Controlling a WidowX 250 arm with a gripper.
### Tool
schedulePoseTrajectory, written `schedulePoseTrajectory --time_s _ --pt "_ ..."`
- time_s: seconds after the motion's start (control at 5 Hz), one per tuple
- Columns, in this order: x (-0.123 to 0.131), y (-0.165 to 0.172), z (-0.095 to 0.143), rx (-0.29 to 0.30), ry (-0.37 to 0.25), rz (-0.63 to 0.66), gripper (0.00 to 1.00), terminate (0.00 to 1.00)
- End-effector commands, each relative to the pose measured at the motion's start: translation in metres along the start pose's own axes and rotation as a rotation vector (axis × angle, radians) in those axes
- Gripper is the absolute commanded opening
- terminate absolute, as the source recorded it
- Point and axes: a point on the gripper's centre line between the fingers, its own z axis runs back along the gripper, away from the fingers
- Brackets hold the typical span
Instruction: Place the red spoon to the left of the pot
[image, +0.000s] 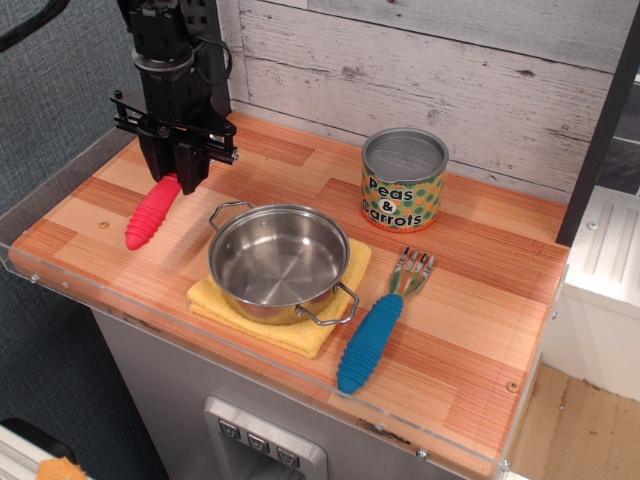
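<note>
The red spoon shows its thick ribbed red handle, slanting down to the left at the left part of the wooden table; its bowl is hidden behind the gripper. The black gripper comes down from above, shut on the upper end of the spoon. The handle's tip is at or just above the tabletop. The shiny steel pot with wire loop handles stands on a yellow cloth, to the right of the spoon and apart from it.
A "Peas & Carrots" tin can stands at the back, right of the pot. A blue-handled fork lies right of the pot. A clear acrylic rim edges the table. A plank wall is behind.
</note>
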Motion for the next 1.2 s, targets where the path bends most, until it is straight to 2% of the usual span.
schedulePoseTrajectory --time_s 0.0,0.8,1.0 --pt "-0.008 0.004 0.002 0.017 -0.032 -0.019 0.00 0.00" --pt "-0.013 0.002 -0.008 -0.033 -0.063 -0.061 0.00 0.00" --pt "-0.012 0.004 -0.011 -0.039 -0.059 -0.076 1.00 0.00"
